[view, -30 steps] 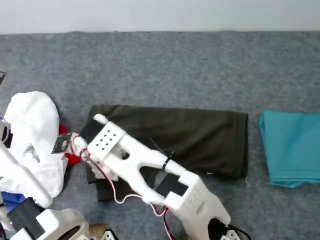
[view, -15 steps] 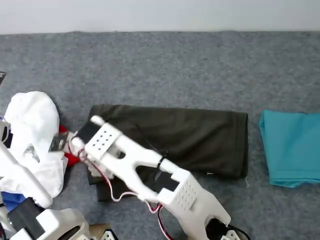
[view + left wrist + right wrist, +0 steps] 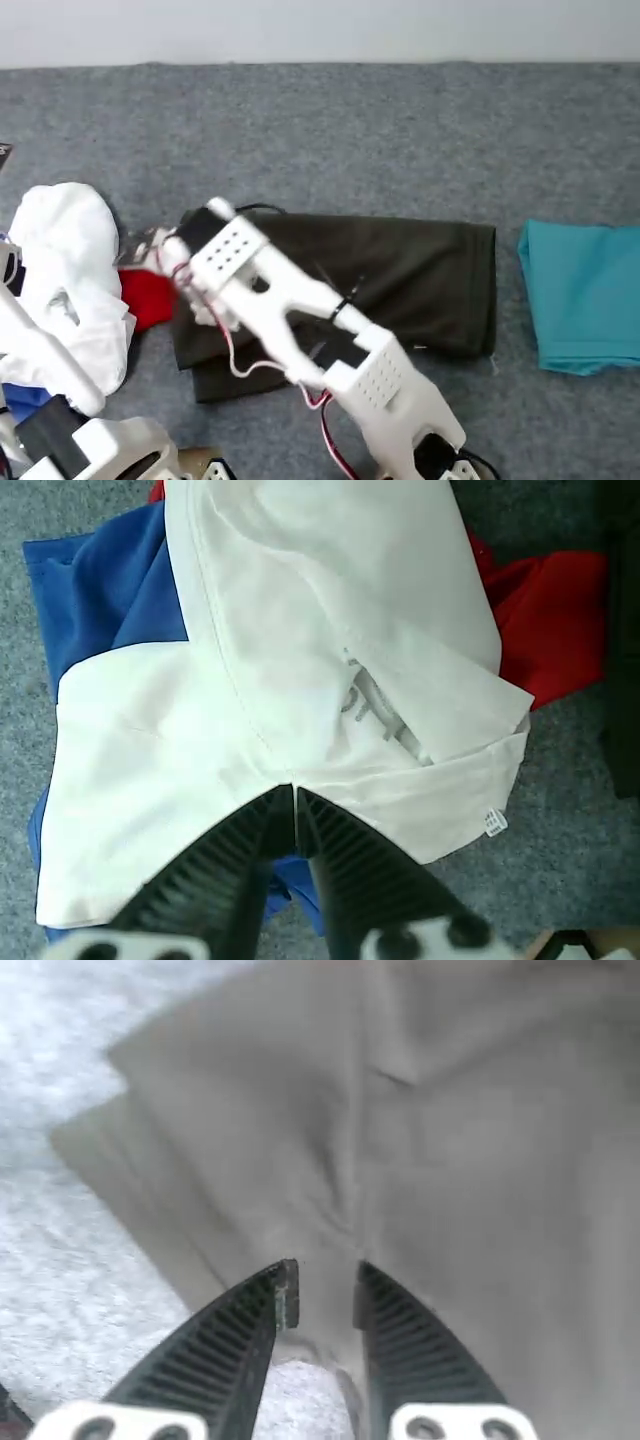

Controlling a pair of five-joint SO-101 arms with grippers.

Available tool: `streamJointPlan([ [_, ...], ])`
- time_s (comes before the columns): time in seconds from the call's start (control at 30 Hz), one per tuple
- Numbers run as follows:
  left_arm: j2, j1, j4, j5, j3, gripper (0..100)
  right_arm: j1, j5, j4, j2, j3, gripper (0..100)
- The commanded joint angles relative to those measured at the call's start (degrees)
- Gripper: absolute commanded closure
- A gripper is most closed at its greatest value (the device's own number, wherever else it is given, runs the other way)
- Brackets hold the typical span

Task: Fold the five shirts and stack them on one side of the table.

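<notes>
High view: a dark olive cotton shirt (image 3: 410, 270), folded into a long rectangle, lies in the middle of the grey carpeted table (image 3: 350, 130). A teal shirt (image 3: 585, 295), folded flat, sits well apart from it at the table's right edge. At the left edge a crumpled white shirt (image 3: 65, 260) lies heaped over a red shirt (image 3: 148, 297), with a bit of royal-blue shirt (image 3: 25, 398) showing at the near corner.

The white right arm (image 3: 290, 300) stretches across the olive shirt's near left part, its head beside the red shirt. In the right wrist view, the right gripper (image 3: 325, 1285) hangs over the olive shirt (image 3: 450, 1160) near a stepped, layered edge, its ribbed black jaws parted by a narrow gap.

The left arm (image 3: 50, 370) stands over the white heap. In the left wrist view, the left gripper (image 3: 294, 798) has its jaws pressed together, tips at a hem of the white shirt (image 3: 300, 630); whether cloth is caught between them I cannot tell. The blue shirt (image 3: 100, 590) and red shirt (image 3: 555, 620) poke out from under the white one on opposite sides.
</notes>
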Motion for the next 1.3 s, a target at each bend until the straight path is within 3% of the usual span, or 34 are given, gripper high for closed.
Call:
streamJointPlan([
  [0.0, -2.8, -0.3, 0.4, -0.4, -0.2, 98, -4.3, 0.4, 2.4, -3.1, -2.2, 86.9],
  [0.3, -2.8, -0.3, 0.4, -0.4, -0.1, 98, -8.2, 0.6, 1.4, 0.1, 1.8, 86.6],
  [0.83, -2.8, -0.3, 0.4, -0.4, -0.1, 98, -1.6, 0.7, -4.6, 4.9, -0.3, 98.7],
  [1.07, -2.8, -0.2, 0.4, -0.4, -0.1, 98, -0.2, 1.9, 0.7, 4.2, -5.4, 98.2],
  [1.27, -2.8, -0.2, 0.4, -0.4, -0.1, 98, -4.3, 0.5, 2.5, 2.8, -3.7, 86.9],
])
